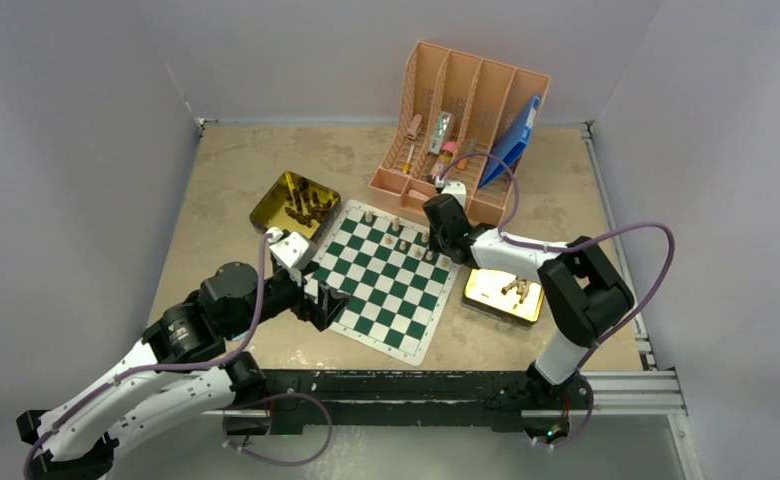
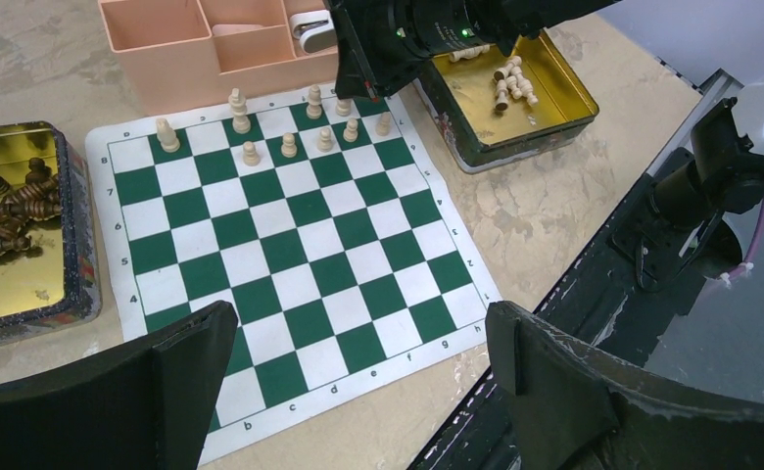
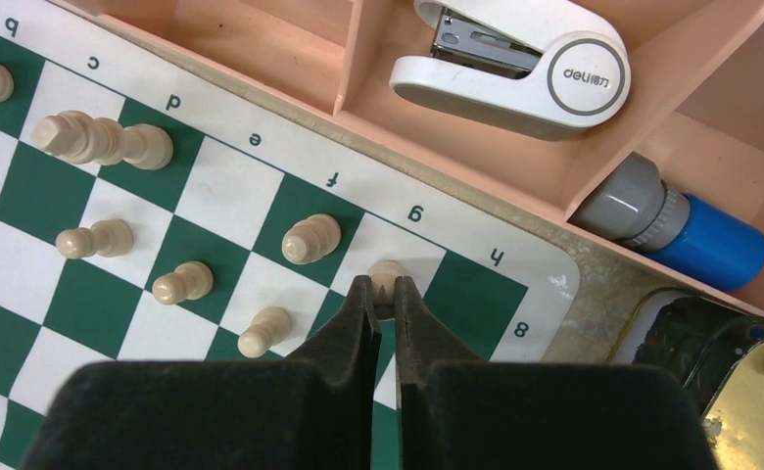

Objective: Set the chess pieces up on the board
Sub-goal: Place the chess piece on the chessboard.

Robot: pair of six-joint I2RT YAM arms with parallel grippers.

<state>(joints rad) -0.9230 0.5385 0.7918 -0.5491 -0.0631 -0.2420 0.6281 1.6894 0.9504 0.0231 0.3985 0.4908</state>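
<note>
Glossy gold metal tins (image 1: 278, 198), wooden-looking chess pieces (image 2: 250, 153), smooth matt board (image 2: 305, 245), plastic organizer (image 1: 463, 95).

Board (image 2: 300, 245) flat on the bench (image 2: 554, 215), green-and-white checks, set a little askew. Pale pieces (image 2: 289, 145) stand upright along its two far rows. Another pale piece (image 3: 388, 274), on g8, stands just beyond the shut jaws of the right gripper (image 3: 382, 290). Dark pieces (image 2: 11, 206) lie heaped in the left tin (image 2: 76, 225), and a few loose pale ones (image 2: 513, 83) lie tumbled in the right tin (image 2: 554, 93).
</note>
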